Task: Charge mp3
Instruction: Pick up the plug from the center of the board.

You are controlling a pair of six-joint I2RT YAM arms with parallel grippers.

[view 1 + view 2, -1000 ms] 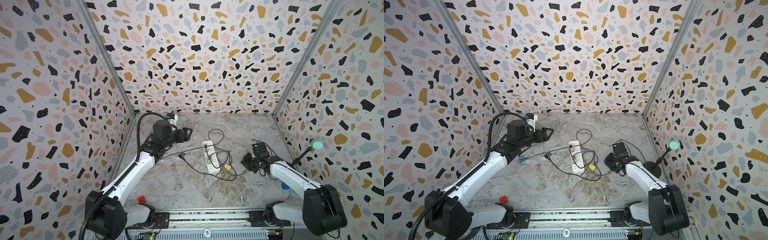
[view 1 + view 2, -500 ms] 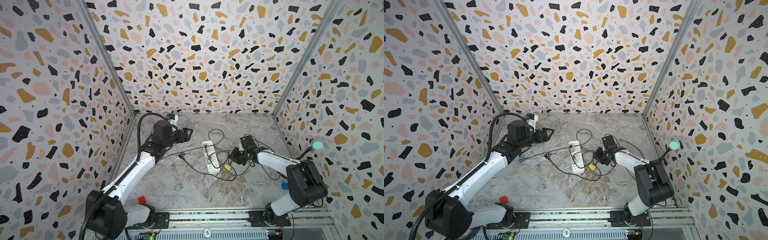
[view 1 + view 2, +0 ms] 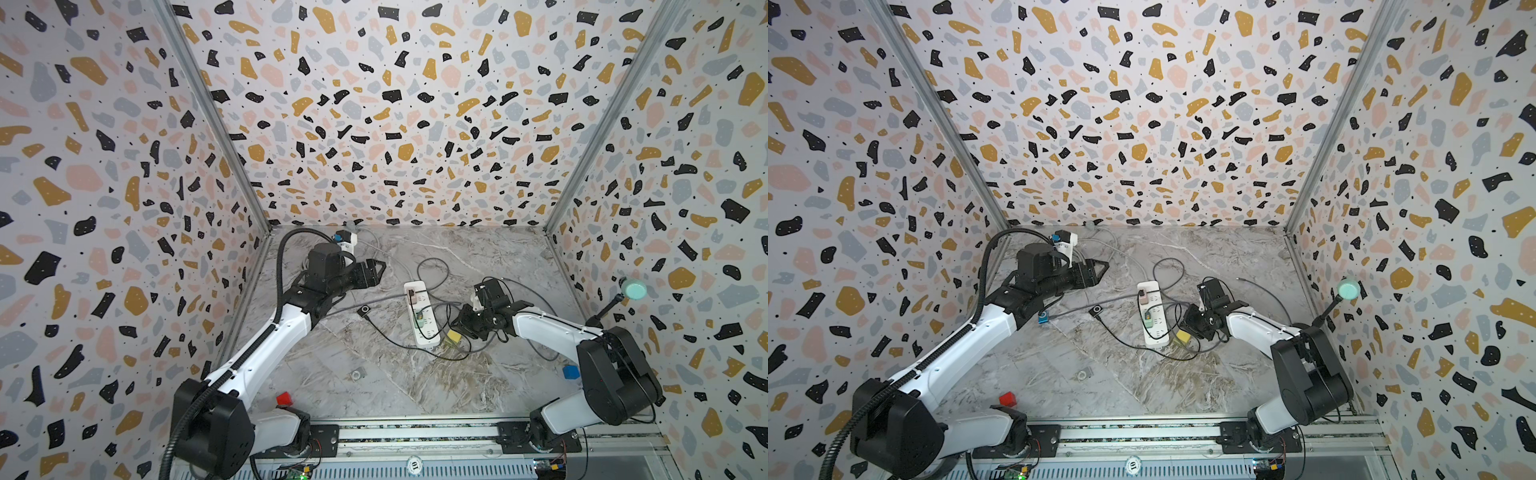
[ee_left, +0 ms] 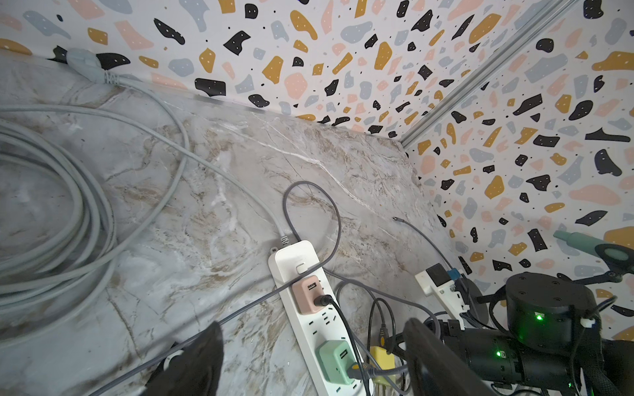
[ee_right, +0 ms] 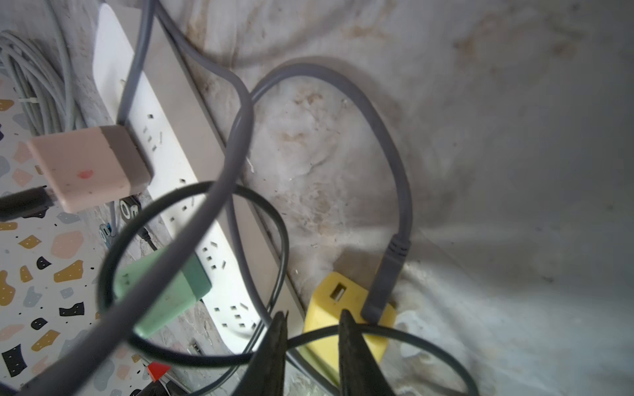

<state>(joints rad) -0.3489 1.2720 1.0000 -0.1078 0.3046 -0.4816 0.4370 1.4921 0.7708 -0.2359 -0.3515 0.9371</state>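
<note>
1. Smooth marble-look tabletop (image 3: 490, 253), grey with tan veins, boxed in on three sides by speckled terrazzo-print walls.
2. Mid-table in both top views, a long white plastic power strip (image 3: 422, 320) (image 3: 1155, 320) with rounded ends, lying flat. Plugged into it and standing proud, a boxy matte pink charger (image 4: 307, 295) and a mint-green one (image 4: 334, 355).
3. Just beside the strip's near end, flat on the table and out of the sockets, a yellow block-shaped charger (image 5: 326, 291) with softened corners. Seated in it, next to a free port, a stiff grey USB plug (image 5: 384, 281).
4. Black mp3 player (image 3: 364, 310) (image 3: 1096, 309): small, square, with a round ring on its face. On the table on the left arm's side of the strip, between the two, with a thin black cable trailing from it.
5. Left gripper (image 4: 312, 324): held above the table near the strip's far end, dark tapered fingers (image 4: 202, 360) spread wide around nothing.
6. Right gripper (image 5: 314, 313): low over the yellow charger, slim black fingers (image 5: 356, 356) parted by a narrow gap and pinching nothing, with a thin glossy black cable (image 5: 284, 240) running across that gap.
</note>
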